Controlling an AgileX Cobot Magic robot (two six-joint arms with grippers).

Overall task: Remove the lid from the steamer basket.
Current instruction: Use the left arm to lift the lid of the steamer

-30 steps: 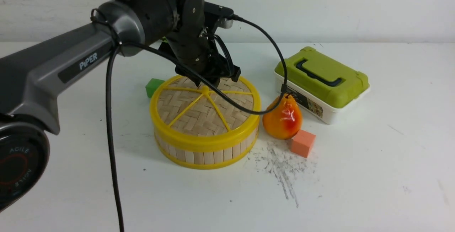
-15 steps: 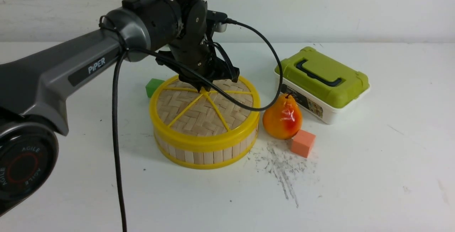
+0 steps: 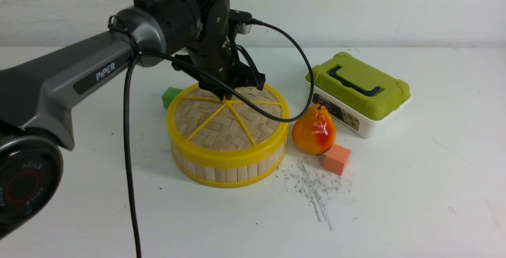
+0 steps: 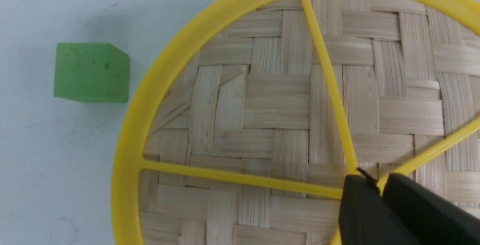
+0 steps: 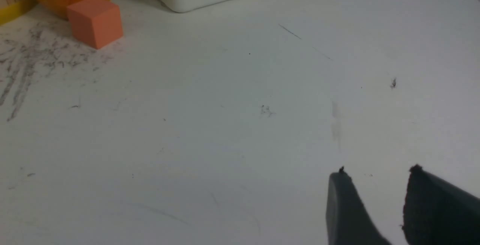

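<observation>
White table [image 3: 395, 194]; lid [image 3: 225, 125] under L hand [image 4: 369, 185], centre knob betw. fingertips [image 4: 358, 187].

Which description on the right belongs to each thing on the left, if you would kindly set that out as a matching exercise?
1. lid
2. green block
3. orange block
4. lunch box

A. has a dark handle on top
B. lies on the steamer basket
C. behind the basket, on the robot's left
D. in front of the pear

Pairs: 1-B, 2-C, 3-D, 4-A
</observation>
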